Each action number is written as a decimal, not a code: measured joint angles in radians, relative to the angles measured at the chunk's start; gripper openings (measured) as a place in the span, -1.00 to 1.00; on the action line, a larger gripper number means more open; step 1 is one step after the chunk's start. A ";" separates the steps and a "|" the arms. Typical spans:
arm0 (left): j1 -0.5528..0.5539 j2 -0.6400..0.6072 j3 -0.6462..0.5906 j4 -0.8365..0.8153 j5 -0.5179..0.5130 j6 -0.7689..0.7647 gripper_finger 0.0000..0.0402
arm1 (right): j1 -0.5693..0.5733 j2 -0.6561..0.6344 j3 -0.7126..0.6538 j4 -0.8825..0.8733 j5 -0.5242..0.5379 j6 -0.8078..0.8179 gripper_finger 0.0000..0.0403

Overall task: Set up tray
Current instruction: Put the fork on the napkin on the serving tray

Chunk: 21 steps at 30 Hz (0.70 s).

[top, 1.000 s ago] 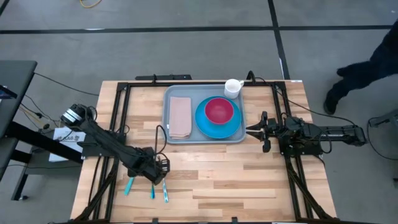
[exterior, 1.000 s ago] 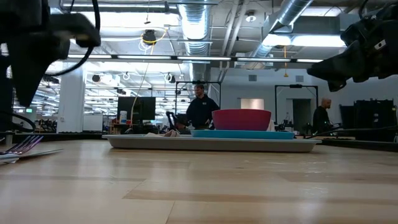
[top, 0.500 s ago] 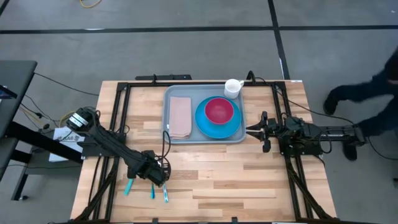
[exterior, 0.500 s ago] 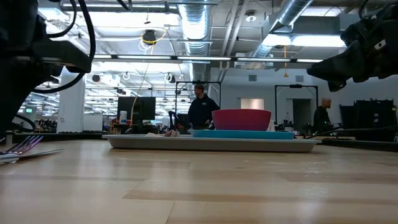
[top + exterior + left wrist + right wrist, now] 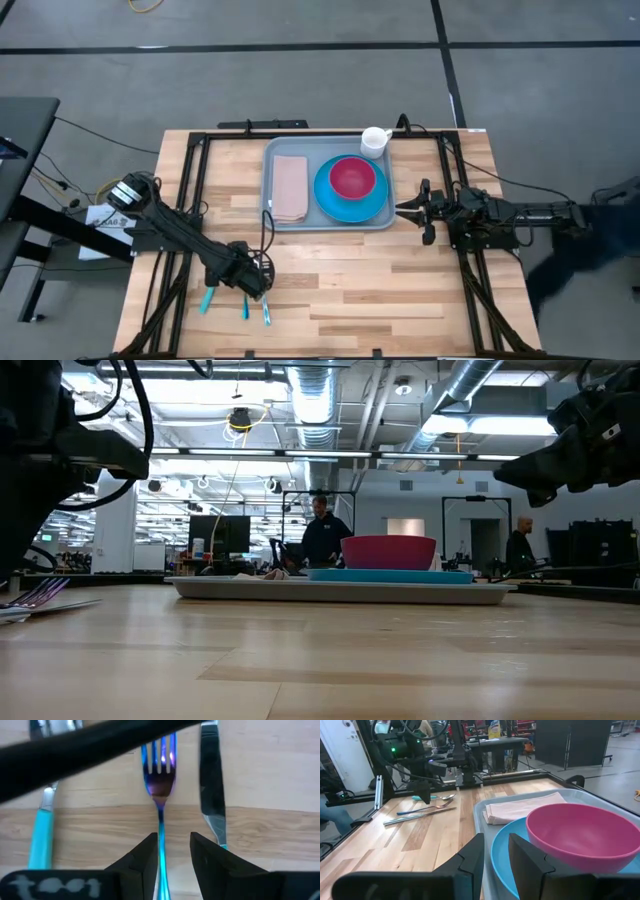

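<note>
**Reaching for the fork**

Hovering lower than a second ago, the left gripper [image 5: 250, 283] hangs over the cutlery; the tray [image 5: 275, 222] lies mid-worktop. Wrist view: its fingers [image 5: 145, 857] straddle the fork [image 5: 160, 785], open. The right gripper [image 5: 412, 209] waits beside the tray, slightly parted.

The tray [image 5: 328, 222] is taking up the far middle of the table [image 5: 380, 290]. A napkin [image 5: 290, 187], a blue plate [image 5: 350, 203] and a pink bowl [image 5: 352, 178] are filling it, and a white cup [image 5: 374, 141] is sitting at its far right corner. A spoon [image 5: 42, 825], fork [image 5: 160, 780] and knife [image 5: 212, 790] are lying close together under the left gripper [image 5: 255, 279]. The near right wood is lying bare.
</note>
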 joint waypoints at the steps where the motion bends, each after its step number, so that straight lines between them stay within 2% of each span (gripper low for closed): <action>1: 0.000 0.009 0.000 0.011 -0.003 0.000 -0.50 | 0.000 0.000 0.000 0.000 0.000 0.000 -0.59; 8: -0.004 0.071 0.001 0.022 0.068 0.045 -0.50 | 0.000 0.000 0.000 0.000 0.000 0.000 -0.59; 21: -0.004 0.077 0.001 0.028 0.066 0.044 -0.50 | 0.000 0.000 0.000 0.000 0.000 0.000 -0.59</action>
